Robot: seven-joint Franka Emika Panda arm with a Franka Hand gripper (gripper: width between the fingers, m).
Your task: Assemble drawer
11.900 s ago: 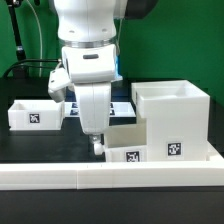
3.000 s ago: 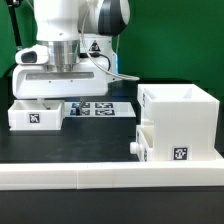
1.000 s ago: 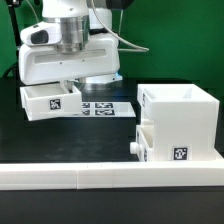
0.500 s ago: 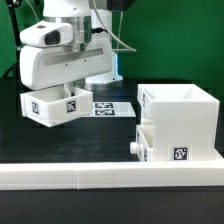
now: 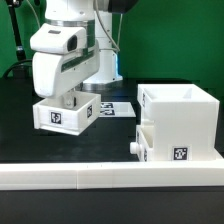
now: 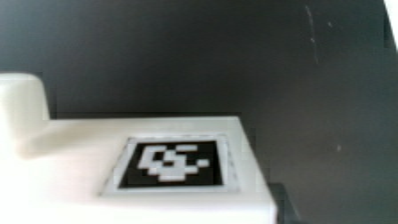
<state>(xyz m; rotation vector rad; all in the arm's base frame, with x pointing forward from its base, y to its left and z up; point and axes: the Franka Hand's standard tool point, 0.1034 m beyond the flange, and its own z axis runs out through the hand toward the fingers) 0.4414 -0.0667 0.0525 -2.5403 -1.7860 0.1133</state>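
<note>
Wrist view: tray bears readable tag.

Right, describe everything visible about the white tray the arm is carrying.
The tray is a shallow white box that looks like plastic, with black-and-white square tags on two of its faces. It hangs tilted above the black table, touching nothing there, held from above under the arm's white wrist housing. The pincer itself is partly visible. It sits toward the exterior view's left, apart from the casing. The wrist view shows one tag close up.
</note>
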